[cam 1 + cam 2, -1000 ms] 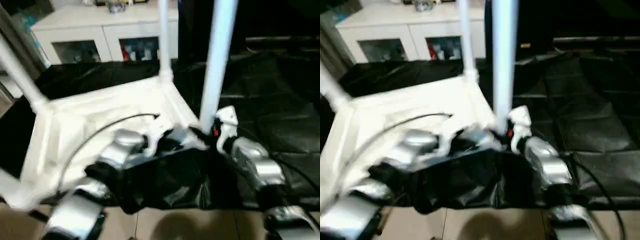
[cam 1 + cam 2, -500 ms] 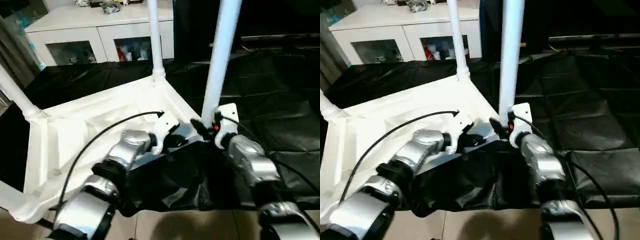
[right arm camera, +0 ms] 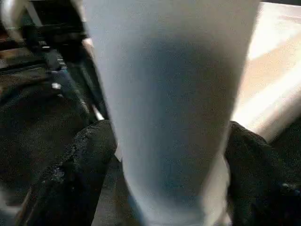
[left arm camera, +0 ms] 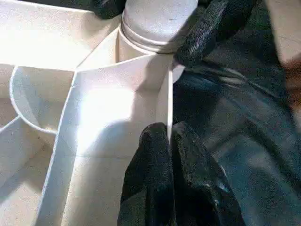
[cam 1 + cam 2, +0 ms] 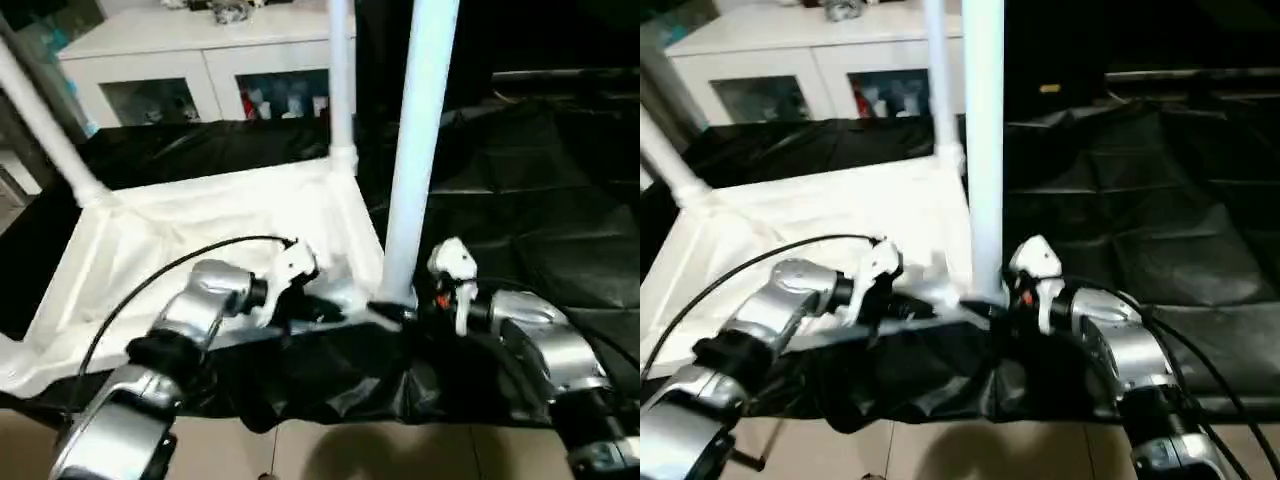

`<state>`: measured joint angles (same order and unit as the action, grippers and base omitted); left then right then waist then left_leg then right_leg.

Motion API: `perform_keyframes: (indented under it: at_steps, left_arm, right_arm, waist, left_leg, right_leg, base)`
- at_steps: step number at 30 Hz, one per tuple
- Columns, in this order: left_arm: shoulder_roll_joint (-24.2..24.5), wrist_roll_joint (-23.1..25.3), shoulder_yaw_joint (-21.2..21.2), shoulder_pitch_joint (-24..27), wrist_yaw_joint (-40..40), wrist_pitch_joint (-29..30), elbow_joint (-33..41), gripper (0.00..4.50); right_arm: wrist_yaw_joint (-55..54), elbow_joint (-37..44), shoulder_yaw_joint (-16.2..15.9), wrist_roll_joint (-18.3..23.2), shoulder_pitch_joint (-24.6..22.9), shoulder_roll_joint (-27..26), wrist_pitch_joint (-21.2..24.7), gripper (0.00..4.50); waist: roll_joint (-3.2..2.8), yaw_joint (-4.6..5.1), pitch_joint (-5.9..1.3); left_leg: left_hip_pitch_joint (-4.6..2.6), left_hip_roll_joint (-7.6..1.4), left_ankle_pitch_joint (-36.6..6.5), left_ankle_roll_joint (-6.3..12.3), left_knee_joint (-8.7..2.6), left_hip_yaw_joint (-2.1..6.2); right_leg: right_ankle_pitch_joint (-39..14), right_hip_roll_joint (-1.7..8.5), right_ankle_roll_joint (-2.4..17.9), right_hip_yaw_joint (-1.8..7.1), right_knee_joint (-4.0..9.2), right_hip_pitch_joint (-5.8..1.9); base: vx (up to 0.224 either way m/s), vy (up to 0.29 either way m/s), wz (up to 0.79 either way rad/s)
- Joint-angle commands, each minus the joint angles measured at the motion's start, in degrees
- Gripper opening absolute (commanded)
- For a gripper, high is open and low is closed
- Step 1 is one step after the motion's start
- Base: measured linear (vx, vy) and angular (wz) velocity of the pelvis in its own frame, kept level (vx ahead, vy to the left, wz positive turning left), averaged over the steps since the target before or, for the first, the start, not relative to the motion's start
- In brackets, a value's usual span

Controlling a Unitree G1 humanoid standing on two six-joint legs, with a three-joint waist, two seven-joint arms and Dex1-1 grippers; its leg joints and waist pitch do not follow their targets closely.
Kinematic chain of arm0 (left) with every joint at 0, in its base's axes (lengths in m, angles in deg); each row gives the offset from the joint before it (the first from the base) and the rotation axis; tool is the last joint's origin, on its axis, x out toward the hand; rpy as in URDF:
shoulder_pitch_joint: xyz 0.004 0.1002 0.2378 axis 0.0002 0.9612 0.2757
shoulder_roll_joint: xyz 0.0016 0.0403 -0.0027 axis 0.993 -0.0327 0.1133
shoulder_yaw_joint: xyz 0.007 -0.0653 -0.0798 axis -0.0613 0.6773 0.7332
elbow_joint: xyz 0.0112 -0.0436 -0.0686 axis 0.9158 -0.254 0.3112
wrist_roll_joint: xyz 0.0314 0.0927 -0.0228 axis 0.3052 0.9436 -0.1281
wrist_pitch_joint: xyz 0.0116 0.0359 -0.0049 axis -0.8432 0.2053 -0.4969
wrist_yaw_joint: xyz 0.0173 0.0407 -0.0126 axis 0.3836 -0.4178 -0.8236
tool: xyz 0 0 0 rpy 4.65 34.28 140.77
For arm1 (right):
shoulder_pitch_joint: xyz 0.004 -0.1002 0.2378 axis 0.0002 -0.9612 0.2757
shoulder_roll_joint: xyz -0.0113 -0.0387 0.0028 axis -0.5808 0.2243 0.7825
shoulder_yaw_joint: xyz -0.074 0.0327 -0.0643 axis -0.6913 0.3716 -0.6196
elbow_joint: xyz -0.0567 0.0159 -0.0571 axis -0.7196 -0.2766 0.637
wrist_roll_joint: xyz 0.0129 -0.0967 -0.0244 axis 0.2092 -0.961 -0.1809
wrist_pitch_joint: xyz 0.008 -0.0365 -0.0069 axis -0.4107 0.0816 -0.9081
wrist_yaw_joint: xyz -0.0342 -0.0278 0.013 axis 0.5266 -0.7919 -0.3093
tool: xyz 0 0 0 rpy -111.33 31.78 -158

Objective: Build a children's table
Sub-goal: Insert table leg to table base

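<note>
Tabletop (image 5: pixel 190 230) lay upside down on black sheeting (image 5: pixel 540 190). Right gripper (image 3: pixel 164 141), forearm reaching in from near right, clamped nearest leg (image 5: pixel 415 150) at its base; left gripper (image 4: pixel 171 146) pinched tabletop's near rim.

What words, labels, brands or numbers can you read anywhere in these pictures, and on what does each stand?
None can be read.
Tabletop and legs: plain white, no print.
Items behind the cabinet glass: coloured, but too blurred to read.
Red mark by the right gripper: too small to read.
</note>
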<state>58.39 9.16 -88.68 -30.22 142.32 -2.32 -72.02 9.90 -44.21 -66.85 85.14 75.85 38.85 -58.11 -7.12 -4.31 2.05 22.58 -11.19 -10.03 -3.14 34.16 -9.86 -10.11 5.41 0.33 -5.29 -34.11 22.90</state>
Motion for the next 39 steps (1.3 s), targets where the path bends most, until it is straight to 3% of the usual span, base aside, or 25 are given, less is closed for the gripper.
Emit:
perform_keyframes:
  at_steps: [1,4,7,8,9,13,15,16,21,25,26,27,31,34,39]
  left_arm:
    - [-0.1,-2.0,-0.1,-0.7,1.8,0.1,3.2,0.0]
    - [-0.2,-1.8,0.1,-0.8,1.4,0.1,3.1,0.0]
    - [-0.7,-1.4,0.3,-0.9,0.3,0.0,3.0,0.0]
    - [-1.2,-0.8,0.5,-1.1,-1.9,0.4,2.8,0.0]
    - [-1.2,-0.8,0.5,-1.1,-1.9,0.4,2.8,0.0]
    - [-3.8,0.6,3.0,-3.4,-11.7,0.9,-1.2,0.0]
    - [-6.3,1.2,4.9,-5.8,-19.9,0.5,-5.0,0.0]
    - [-6.5,1.3,5.1,-6.0,-20.6,0.5,-5.3,0.0]
    - [-10.2,1.2,7.2,-8.8,-30.5,0.4,-9.3,0.0]
    - [-12.2,1.0,7.3,-9.4,-32.3,0.0,-10.0,0.0]
    - [-12.3,1.1,7.0,-9.2,-31.0,-0.3,-9.9,0.0]
    - [-12.3,1.1,6.8,-9.0,-30.2,-0.6,-9.8,0.0]
    - [-11.3,1.2,5.6,-7.9,-26.5,-1.8,-9.2,0.0]
    - [-9.5,1.0,4.1,-5.6,-20.9,-2.2,-6.7,0.0]
    - [-6.1,0.1,1.9,-2.1,-11.8,-1.8,-1.7,0.0]
  right_arm:
    - [2.1,1.8,-1.6,0.6,-0.4,-0.4,1.0,3.34]
    - [1.9,1.7,-1.2,0.8,-0.5,-0.7,1.6,3.24]
    - [0.5,1.8,-0.9,1.2,-0.6,-1.7,2.7,2.8]
    - [-1.4,1.6,-0.4,1.1,-0.6,-2.6,3.3,2.76]
    - [-1.5,1.6,-0.4,1.1,-0.6,-2.6,3.3,2.76]
    - [-14.6,-4.4,2.0,-2.9,1.6,-6.0,2.9,2.66]
    - [-27.5,-11.0,4.8,-5.7,4.1,-8.9,2.0,2.65]
    - [-28.6,-11.5,5.1,-5.8,4.3,-9.2,1.8,2.64]
    - [-40.4,-16.8,8.7,-6.0,6.6,-13.3,-0.7,2.64]
    - [-35.2,-17.0,8.8,-3.2,7.3,-16.4,-4.0,2.64]
    - [-33.0,-16.6,8.8,-2.3,7.4,-17.0,-4.0,3.2]
    - [-31.7,-16.2,8.9,-1.6,7.5,-17.2,-3.7,3.34]
    - [-27.1,-14.8,6.9,-1.2,7.4,-16.2,-4.2,3.66]
    - [-20.4,-12.9,4.6,-1.5,6.2,-13.6,-4.3,3.66]
    - [-10.4,-8.1,1.7,-1.2,3.6,-9.1,-3.0,3.66]
  waist:
    - [0.84,-0.14,-3.83]
    - [0.84,-0.78,-3.76]
    - [0.88,-0.86,-3.75]
    - [0.49,-0.85,-3.79]
    - [0.66,-0.73,-3.79]
    - [0.63,-0.31,-3.73]
    - [0.68,0.15,-3.53]
    - [0.7,0.4,-3.42]
    - [0.84,0.96,-3.87]
    - [0.81,0.77,-4.09]
    - [0.78,0.68,-4.12]
    - [0.77,0.66,-4.12]
    - [1.06,0.58,-4.0]
    - [1.09,0.6,-4.01]
    - [0.73,0.53,-3.97]
  left_leg:
    - [-0.92,-2.02,-11.2,6.76,-3.69,0.49]
    - [-1.1,-1.98,-11.7,5.94,-3.73,0.4]
    - [-0.95,-1.94,-11.9,5.34,-3.84,0.51]
    - [-0.96,-1.95,-11.7,5.2,-3.83,0.62]
    - [-0.89,-1.91,-11.6,5.15,-3.81,0.54]
    - [-1.05,-1.62,-12.8,3.66,-3.93,0.58]
    - [-1.08,-1.33,-13.7,2.2,-4.06,0.64]
    - [-1.23,-1.29,-14.7,1.77,-4.13,0.6]
    - [-0.83,-1.11,-11.4,3.47,-3.77,0.67]
    - [-0.49,-1.18,-8.7,6.25,-3.4,0.6]
    - [-0.56,-1.28,-8.2,6.99,-3.34,0.62]
    - [-0.54,-1.32,-8.2,7.47,-3.33,0.63]
    - [-0.45,-1.29,-9.0,7.89,-3.33,0.58]
    - [-0.34,-1.34,-8.8,7.94,-3.3,0.59]
    - [-0.54,-1.76,-9.9,8.12,-3.43,0.6]
  right_leg:
    - [-9.1,3.16,13.8,2.24,3.65,-3.07]
    - [-10.3,3.14,13.4,2.32,3.83,-2.88]
    - [-10.8,3.19,13.0,2.28,3.8,-3.01]
    - [-10.3,3.2,13.0,2.26,3.7,-2.98]
    - [-10.1,3.15,12.9,2.27,3.8,-3.01]
    - [-12.1,3.16,12.3,2.15,4.06,-2.89]
    - [-15.2,3.12,11.3,2.07,4.39,-2.88]
    - [-16.6,3.13,10.8,2.09,4.7,-2.74]
    - [-12.2,3.14,11.2,2.01,4.41,-3.1]
    - [-6.8,3.18,12.6,1.94,3.86,-3.42]
    - [-5.7,3.15,12.9,1.9,3.76,-3.39]
    - [-5.4,3.13,13.2,1.86,3.67,-3.45]
    - [-6.8,3.23,13.3,1.8,3.76,-3.55]
    - [-7.1,3.23,13.2,1.78,3.69,-3.65]
    - [-6.8,3.08,13.7,1.89,3.49,-3.46]
  base:
    - [0.0,0.0,0.0]
    - [0.0,0.0,0.0]
    - [0.0,0.0,0.0]
    - [0.0,0.0,0.0]
    - [0.0,0.0,0.0]
    - [0.0,0.0,0.0]
    - [0.0,0.0,0.0]
    - [0.0,0.0,0.0]
    - [0.0,0.0,0.0]
    - [0.0,0.0,0.0]
    - [0.0,0.0,0.0]
    - [0.0,0.0,0.0]
    - [0.0,0.0,0.0]
    - [0.0,0.0,0.0]
    - [0.0,0.0,0.0]
